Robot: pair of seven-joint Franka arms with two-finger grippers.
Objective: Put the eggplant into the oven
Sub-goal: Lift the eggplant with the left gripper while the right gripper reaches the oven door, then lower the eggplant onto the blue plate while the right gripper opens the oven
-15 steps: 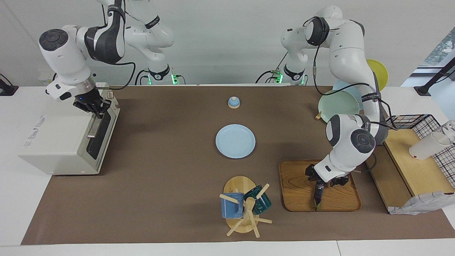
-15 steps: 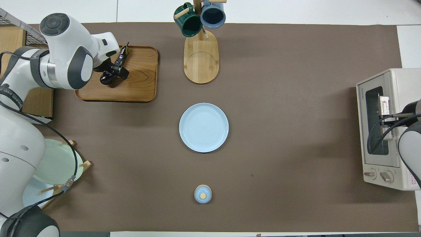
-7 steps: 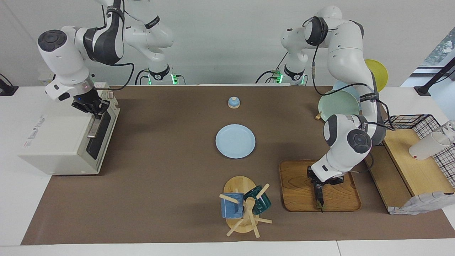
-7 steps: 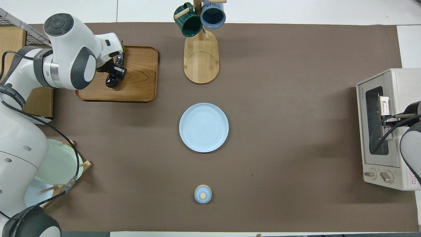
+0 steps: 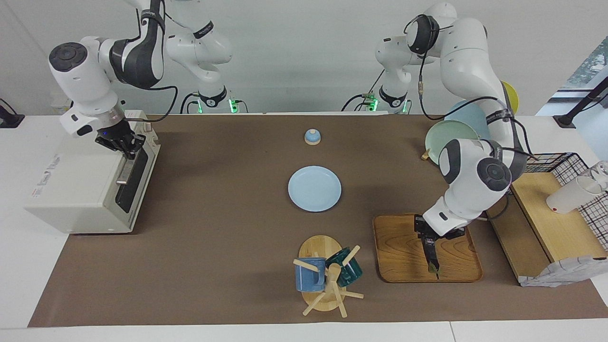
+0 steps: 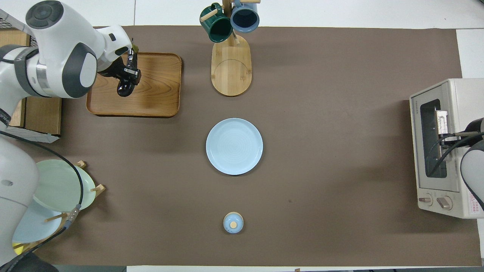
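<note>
Over the wooden tray (image 5: 403,251), we see the left gripper (image 5: 429,242) clamped on the eggplant (image 5: 432,256), which hangs below its fingers. The right gripper (image 5: 124,145), closed, sits at the oven (image 5: 80,190) door handle.

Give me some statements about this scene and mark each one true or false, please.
1. The left gripper is shut on the eggplant over the wooden tray. True.
2. The oven door is fully open. False: it looks shut, with the right gripper at its handle.
3. The light blue plate holds a mug. False: it is empty; both mugs hang on the mug tree.
4. The small blue lid lies nearer to the robots than the plate. True.
</note>
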